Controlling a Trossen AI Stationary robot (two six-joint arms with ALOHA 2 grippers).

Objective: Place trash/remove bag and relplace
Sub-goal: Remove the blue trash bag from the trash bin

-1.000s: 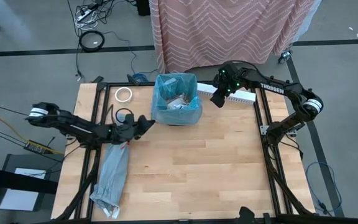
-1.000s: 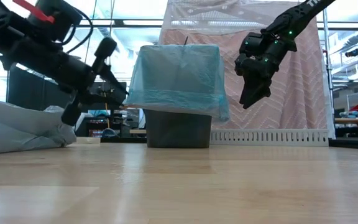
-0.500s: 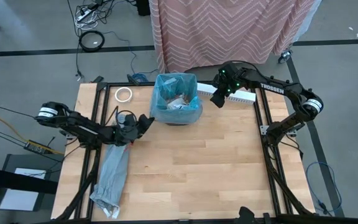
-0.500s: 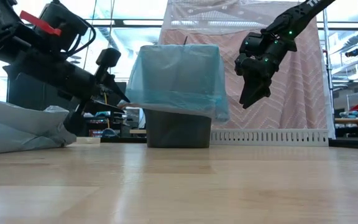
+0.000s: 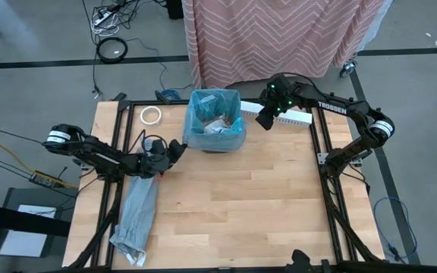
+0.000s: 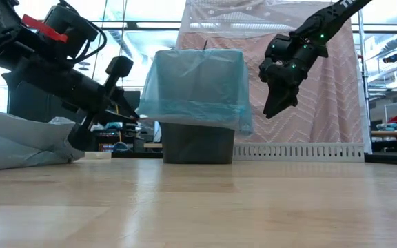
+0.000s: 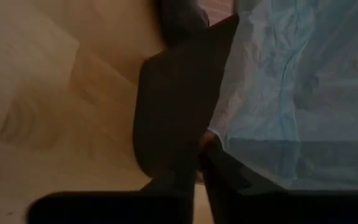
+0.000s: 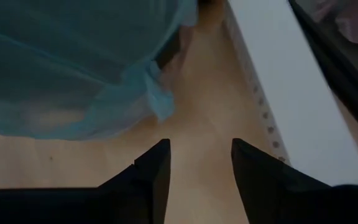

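The small dark bin (image 6: 197,142) stands at the table's far middle. The blue bag (image 5: 215,121) lines it, folded over the rim and hanging down the outside (image 6: 197,86). The trash (image 5: 217,126), brown and white scraps, lies inside. My left gripper (image 5: 177,147) is at the bin's left side, shut on the bag's hanging edge. My right gripper (image 5: 264,121) hovers open above the table just right of the bin, its fingers pointing down at a slant beside the bag's right overhang (image 8: 157,102), apart from it. My left gripper pinches the lower hem of the bag's overhang (image 7: 219,138) on the bin's left side between its two fingers. The fingers (image 6: 131,111) come from the table's left, nearly level. The bag stays draped over the bin's rim, its hem slack.
A pale grey plastic bag (image 5: 136,216) lies along the table's left edge under the left arm. A tape roll (image 5: 151,114) sits at the far left corner. A white perforated strip (image 5: 298,118) lies at the far right, behind the right gripper. A pink curtain hangs beyond the table.
My left gripper has closed and dipped a little, and its tips have reached the hem of the bag's overhang. The bin and bag have stayed in place.
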